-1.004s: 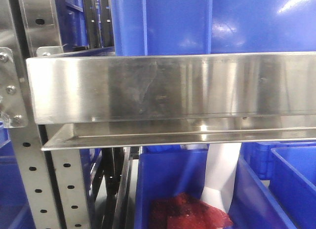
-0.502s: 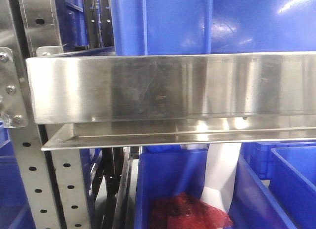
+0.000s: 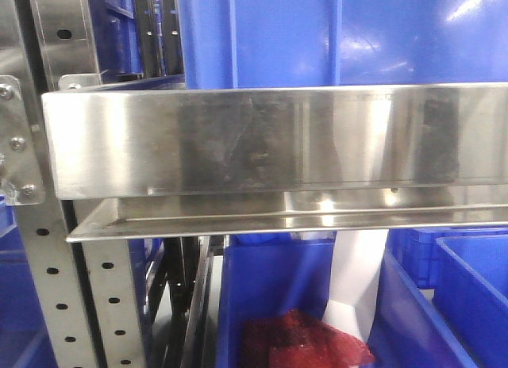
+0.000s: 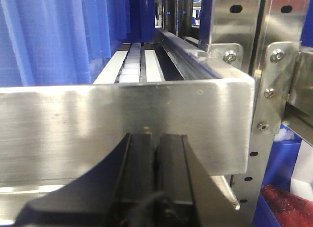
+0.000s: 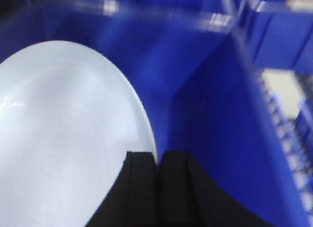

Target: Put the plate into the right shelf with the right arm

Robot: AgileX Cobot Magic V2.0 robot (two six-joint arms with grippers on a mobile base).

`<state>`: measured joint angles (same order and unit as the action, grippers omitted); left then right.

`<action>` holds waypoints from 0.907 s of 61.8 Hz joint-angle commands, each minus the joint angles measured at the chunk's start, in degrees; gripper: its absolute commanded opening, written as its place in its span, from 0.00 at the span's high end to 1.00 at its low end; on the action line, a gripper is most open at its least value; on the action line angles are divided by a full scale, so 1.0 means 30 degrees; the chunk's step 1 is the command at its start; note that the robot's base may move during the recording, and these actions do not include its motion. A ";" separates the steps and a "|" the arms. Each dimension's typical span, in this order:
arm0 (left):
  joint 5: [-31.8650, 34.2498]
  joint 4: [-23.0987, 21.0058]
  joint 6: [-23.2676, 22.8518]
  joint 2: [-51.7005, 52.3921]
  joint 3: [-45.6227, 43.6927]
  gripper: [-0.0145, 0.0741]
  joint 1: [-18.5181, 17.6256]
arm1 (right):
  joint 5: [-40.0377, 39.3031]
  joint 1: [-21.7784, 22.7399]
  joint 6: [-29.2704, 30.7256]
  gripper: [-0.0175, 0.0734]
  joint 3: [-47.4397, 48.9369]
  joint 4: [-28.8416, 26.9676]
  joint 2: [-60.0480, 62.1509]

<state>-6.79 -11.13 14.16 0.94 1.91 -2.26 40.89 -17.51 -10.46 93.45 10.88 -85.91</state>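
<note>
Front view: right shelf [image 3: 270, 142] fills the frame, its broad brushed-steel front lip running across the middle, bolted at the left to a perforated upright [image 3: 48, 289]. Blue bins [image 3: 317, 35] stand above the lip. Below it, a lower blue bin [image 3: 270, 297] holds a red crumpled item [image 3: 305, 344] and a white upright object [image 3: 357, 281]. Neither arm nor plate appears here.

Left wrist view: left gripper [image 4: 156, 153] sits directly in front of the steel lip, its two black fingers pressed together with no gap and nothing between them. A roller track [image 4: 134, 65] runs back along the shelf level beyond the lip, with a blue bin wall [image 4: 54, 36] on the left.

Right wrist view: right gripper [image 5: 157, 161] has its fingers drawn close together at the right edge of the plate [image 5: 63, 139]. The plate's rim meets the narrow slit between the fingers, so the rim appears clamped there, though motion blur prevents certainty. The plate extends to the left of the fingers, seen against blue bin walls [image 5: 220, 139] beyond and to the right.
</note>
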 commanded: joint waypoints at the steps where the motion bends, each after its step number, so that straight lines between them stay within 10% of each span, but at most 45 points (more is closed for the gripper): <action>1: 0.1597 -0.0112 -0.0052 0.0211 0.0150 0.89 -0.0109 | -0.1548 0.0129 -0.0124 0.78 0.0806 -0.0313 -0.0092; 22: 0.1597 -0.0112 -0.0052 0.0211 0.0150 0.89 -0.0109 | -0.1606 0.0129 -0.0124 0.73 0.0806 -0.0312 -0.1371; 42: 0.1597 -0.0112 -0.0052 0.0211 0.0150 0.89 -0.0109 | -0.1092 0.0129 -0.0124 0.15 0.0806 -0.0312 -0.1098; 56: 0.1597 -0.0112 -0.0052 0.0211 0.0150 0.89 -0.0109 | -0.0619 0.0129 -0.0124 0.26 0.0806 -0.1212 0.1073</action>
<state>-6.79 -11.13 14.16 0.94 1.91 -2.26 42.29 -17.51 -10.61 93.45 7.91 -88.70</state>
